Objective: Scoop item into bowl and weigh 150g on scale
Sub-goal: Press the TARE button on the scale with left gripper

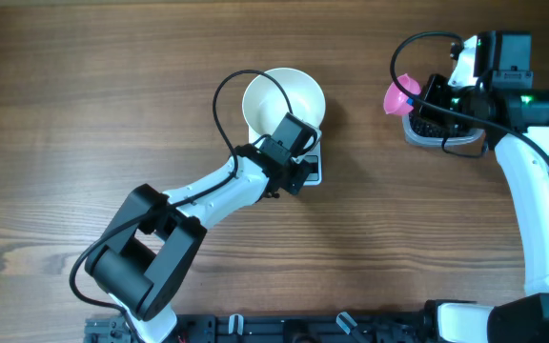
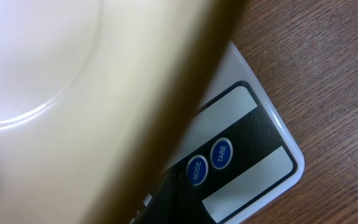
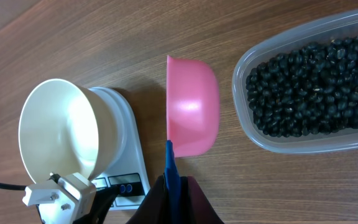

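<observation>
The empty white bowl (image 1: 276, 95) stands on the white scale (image 1: 314, 173). In the left wrist view the bowl (image 2: 55, 74) fills the frame beside the scale's front panel (image 2: 253, 155) with its MODE and TARE buttons. My left gripper (image 1: 299, 170) is shut, its dark tip (image 2: 169, 205) right at that panel, with nothing held. My right gripper (image 3: 173, 190) is shut on the blue handle of a pink scoop (image 3: 194, 112), held on its side between the bowl (image 3: 61, 130) and the tub. The item, black beans (image 3: 316, 81), fills a clear tub (image 3: 244, 118).
The clear tub (image 1: 417, 136) sits at the far right under my right arm, with the pink scoop (image 1: 399, 95) sticking out to its left. A black cable (image 1: 222, 105) loops over the bowl's left side. Bare wood lies between the scale and the tub.
</observation>
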{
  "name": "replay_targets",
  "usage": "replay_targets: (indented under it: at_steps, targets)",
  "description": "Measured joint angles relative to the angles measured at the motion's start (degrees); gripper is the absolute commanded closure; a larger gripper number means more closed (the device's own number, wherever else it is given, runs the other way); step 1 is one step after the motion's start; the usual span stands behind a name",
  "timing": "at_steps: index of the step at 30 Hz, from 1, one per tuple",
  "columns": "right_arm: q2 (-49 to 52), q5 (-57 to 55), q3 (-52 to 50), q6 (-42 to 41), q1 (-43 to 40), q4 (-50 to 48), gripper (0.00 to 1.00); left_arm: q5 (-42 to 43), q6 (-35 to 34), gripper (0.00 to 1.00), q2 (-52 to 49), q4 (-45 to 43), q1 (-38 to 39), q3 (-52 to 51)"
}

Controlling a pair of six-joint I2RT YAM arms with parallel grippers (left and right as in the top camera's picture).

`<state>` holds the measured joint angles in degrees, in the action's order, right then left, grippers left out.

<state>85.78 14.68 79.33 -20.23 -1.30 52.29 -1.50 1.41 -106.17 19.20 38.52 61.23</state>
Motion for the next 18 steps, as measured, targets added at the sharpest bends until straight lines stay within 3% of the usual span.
replay_targets:
  at_steps: [18]
  targets:
    - [0.0, 0.0, 0.0, 0.0, 0.0, 0.0, 0.96, -2.1, -2.6, 0.96, 0.0, 0.2, 0.6, 0.1]
